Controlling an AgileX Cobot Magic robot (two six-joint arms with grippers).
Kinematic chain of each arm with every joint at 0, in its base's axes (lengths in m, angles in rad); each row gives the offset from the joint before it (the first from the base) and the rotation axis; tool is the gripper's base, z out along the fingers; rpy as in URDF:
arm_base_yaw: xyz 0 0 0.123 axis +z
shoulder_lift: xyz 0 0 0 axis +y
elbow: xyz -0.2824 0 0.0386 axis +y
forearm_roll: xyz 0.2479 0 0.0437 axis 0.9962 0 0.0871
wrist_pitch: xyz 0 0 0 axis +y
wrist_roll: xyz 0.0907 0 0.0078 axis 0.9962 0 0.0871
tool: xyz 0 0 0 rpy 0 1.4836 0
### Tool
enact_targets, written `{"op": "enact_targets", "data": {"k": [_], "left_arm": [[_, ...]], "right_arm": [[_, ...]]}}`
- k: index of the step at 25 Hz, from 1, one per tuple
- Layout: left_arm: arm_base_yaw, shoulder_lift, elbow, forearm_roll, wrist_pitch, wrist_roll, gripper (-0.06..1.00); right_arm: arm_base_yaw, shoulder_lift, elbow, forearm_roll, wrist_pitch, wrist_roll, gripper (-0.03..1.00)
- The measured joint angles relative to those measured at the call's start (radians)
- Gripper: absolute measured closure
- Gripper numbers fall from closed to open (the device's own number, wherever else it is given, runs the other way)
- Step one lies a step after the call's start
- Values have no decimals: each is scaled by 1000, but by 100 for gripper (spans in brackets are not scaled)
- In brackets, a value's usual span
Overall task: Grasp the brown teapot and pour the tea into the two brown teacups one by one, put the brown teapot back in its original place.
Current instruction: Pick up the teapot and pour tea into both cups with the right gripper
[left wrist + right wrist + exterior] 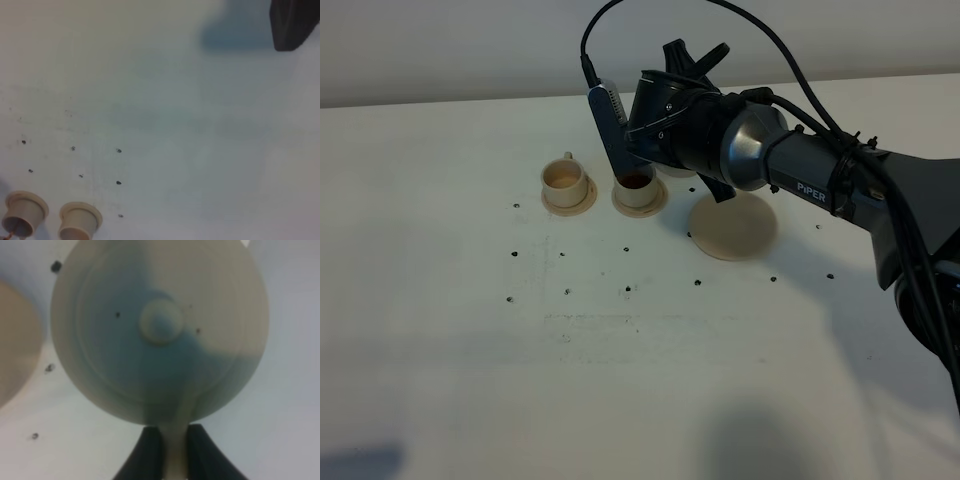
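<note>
Grips the teapot by its handle in the right tool, close beside the cup holding tea.

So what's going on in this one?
The right gripper holds the brown teapot by its handle, up by the two cups. In the high view, the right-hand teacup has dark tea in it, and the left-hand teacup looks empty. The large saucer stands bare beside them. The left gripper isn't in view.

teapot blurred, cropped at edge; teacups cropped too.
</note>
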Motion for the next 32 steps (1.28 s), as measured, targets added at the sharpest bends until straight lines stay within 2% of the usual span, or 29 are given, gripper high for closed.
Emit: {"op": "enact_targets", "data": {"k": [32], "left_arm": [[0, 0, 0, 0, 0, 0, 63]], "right_arm": [[10, 0, 0, -41, -23, -10, 87]]}}
